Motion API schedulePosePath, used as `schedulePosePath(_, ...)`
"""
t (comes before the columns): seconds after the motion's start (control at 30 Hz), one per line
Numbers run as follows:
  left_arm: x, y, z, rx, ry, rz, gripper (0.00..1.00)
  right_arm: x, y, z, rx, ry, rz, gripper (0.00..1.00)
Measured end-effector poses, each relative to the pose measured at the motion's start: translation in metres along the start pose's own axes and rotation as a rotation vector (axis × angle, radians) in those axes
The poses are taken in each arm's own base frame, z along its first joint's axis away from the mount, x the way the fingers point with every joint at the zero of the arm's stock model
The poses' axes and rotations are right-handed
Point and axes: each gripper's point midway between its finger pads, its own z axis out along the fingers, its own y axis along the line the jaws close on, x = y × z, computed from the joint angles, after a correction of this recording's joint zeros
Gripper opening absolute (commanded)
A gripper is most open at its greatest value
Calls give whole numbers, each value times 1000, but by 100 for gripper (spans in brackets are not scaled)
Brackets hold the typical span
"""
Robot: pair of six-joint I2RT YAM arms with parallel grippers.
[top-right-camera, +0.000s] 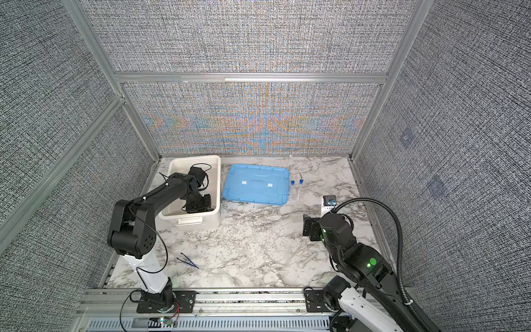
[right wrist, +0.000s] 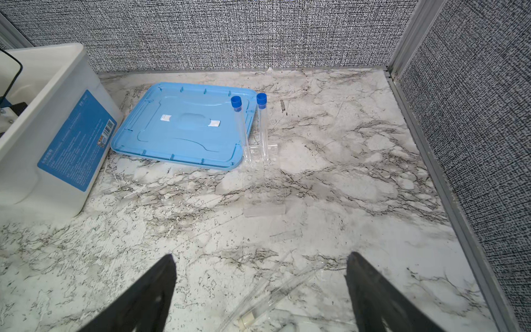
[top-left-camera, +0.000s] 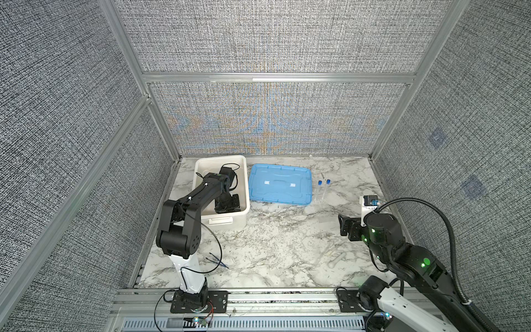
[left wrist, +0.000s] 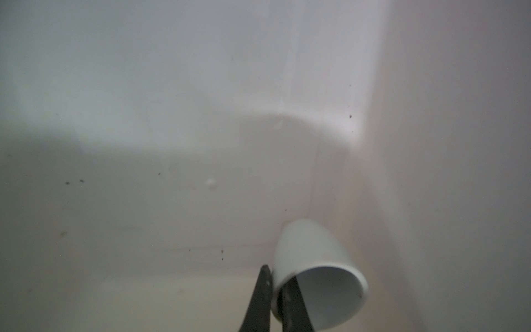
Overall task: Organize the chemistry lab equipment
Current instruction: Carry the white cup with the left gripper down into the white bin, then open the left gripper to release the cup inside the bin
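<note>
Nearest us in both top views, our right arm point(top-left-camera: 385, 238) hovers over the desk point(top-left-camera: 273, 253); our left arm point(top-left-camera: 201, 195) dips into the tub point(top-left-camera: 246, 184). Left wrist: left fingers point(left wrist: 260, 301) pinch the white cup point(left wrist: 310, 250) by its rim. Right wrist: right fingers point(right wrist: 143, 301) gape, a clear tube point(right wrist: 275, 296) lying slantwise beneath them

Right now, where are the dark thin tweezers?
In both top views the dark thin tweezers lie front-left on the marble table, just right of the left arm's white lower link.

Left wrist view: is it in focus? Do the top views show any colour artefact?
Left wrist view: soft and hazy, tub wall blurred, only the white cup near sharp; both top views: rainbow moiré on the back wall; right wrist view: sharp.
</note>
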Motion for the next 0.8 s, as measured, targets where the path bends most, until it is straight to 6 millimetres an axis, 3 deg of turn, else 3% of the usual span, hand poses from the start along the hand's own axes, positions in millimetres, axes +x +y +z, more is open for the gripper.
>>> schedulePosePath(0.33, 4, -8, 13, 1, 21, 32, 0, 4, -2, 0, -1, -5, 2, 90)
schedulePosePath(0.43, 2, -7, 12, -4, 16, 30, 10, 4, -2, 0, -1, -5, 1, 90)
schedulePosePath(0.63, -1, -10, 2, 5, -8, 34, 20, 5, -2, -1, -1, -6, 2, 91)
schedulePosePath(0.8, -3, -12, -13, 11, -45, 32, 21, 4, -4, -3, -2, -12, -4, 90)
